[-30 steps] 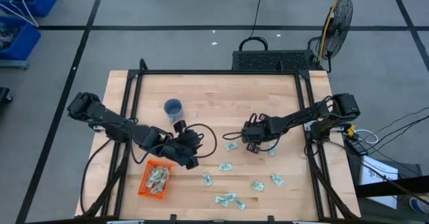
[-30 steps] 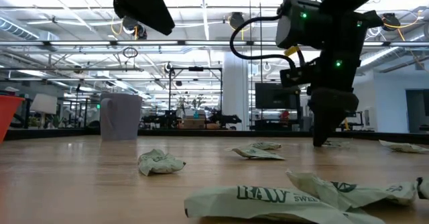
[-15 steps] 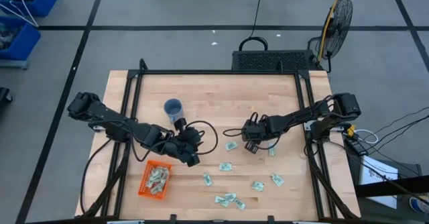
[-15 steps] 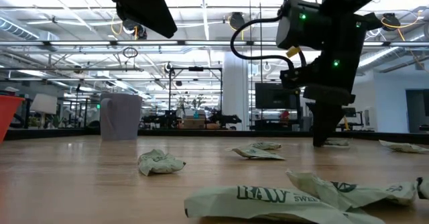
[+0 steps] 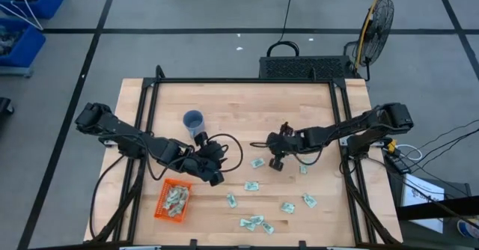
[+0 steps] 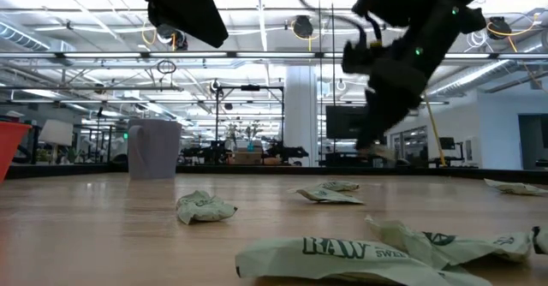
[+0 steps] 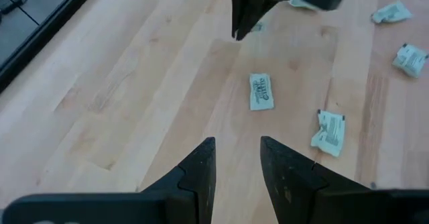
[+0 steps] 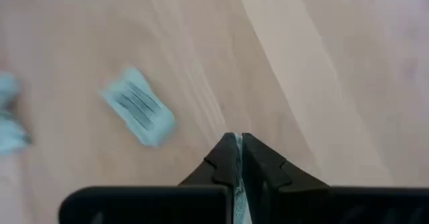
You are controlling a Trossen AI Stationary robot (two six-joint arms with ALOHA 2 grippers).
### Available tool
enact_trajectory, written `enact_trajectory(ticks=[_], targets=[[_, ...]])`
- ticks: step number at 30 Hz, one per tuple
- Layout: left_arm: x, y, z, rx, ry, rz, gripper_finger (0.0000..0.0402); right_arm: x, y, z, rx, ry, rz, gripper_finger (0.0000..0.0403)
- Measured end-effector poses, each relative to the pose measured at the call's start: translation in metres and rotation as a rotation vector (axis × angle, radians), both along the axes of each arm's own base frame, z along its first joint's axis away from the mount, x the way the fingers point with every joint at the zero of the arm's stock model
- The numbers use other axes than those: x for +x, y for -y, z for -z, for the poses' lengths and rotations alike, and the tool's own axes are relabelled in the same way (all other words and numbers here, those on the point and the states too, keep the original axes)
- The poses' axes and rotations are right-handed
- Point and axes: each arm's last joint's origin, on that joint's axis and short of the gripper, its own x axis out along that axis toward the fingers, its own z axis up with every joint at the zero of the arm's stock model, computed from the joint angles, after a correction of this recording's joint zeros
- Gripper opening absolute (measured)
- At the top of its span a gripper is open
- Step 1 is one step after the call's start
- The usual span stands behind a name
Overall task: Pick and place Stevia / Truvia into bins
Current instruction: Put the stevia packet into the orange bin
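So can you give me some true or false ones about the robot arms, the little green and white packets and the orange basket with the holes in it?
1. The orange mesh plastic basket has packets in it. True.
2. The small round blue cup has tipped over. False: it stands upright on the wooden table.
3. The left gripper is open, with nothing between its fingers. True.
4. Every pale green and white paper sachet is in the basket. False: several loose sachets lie scattered on the table.
5. The right gripper is wide open. False: it is shut, with what looks like a pale sachet edge pinched between its fingers.
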Motion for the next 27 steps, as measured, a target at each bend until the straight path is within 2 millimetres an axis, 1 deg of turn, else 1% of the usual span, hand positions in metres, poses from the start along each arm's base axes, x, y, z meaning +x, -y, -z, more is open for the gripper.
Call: enact_trajectory(ticks=[2, 4, 6, 8, 11, 14, 18, 20, 23, 27], targets=[[0.002, 0.001, 0.002, -0.006, 0.003, -0.006, 0.0124, 0.005, -0.002, -0.006, -0.024, 0.097, -0.055, 0.0005], [0.004, 0.002, 0.010, -0.004, 0.003, -0.003, 0.0124, 0.007, -0.005, -0.012, -0.050, 0.190, -0.109, 0.0009], [0.006, 0.003, 0.020, -0.002, 0.002, 0.001, 0.0124, 0.011, -0.008, -0.016, -0.074, 0.283, -0.170, 0.0013], [0.011, 0.005, 0.031, -0.008, 0.020, 0.001, 0.0124, 0.013, -0.011, -0.017, -0.096, 0.351, -0.246, 0.0014], [0.015, 0.006, 0.050, -0.001, -0.016, -0.012, 0.0124, 0.015, -0.012, -0.019, -0.133, 0.496, -0.317, 0.0011], [0.024, 0.009, 0.060, -0.026, 0.011, -0.037, 0.0124, 0.013, -0.011, -0.020, -0.175, 0.628, -0.316, 0.0007], [0.036, 0.014, 0.070, -0.015, 0.051, -0.008, 0.0124, 0.006, -0.010, -0.022, -0.244, 0.782, -0.372, 0.0006], [0.043, 0.016, 0.072, -0.006, 0.112, -0.010, 0.0124, 0.002, -0.010, -0.024, -0.271, 0.862, -0.374, 0.0005], [0.052, 0.019, 0.069, 0.014, 0.218, -0.031, 0.0124, -0.001, -0.010, -0.031, -0.289, 0.965, -0.360, 0.0005], [0.061, 0.021, 0.061, 0.060, 0.338, -0.018, 0.0124, -0.003, -0.010, -0.037, -0.298, 1.045, -0.347, 0.0005]])
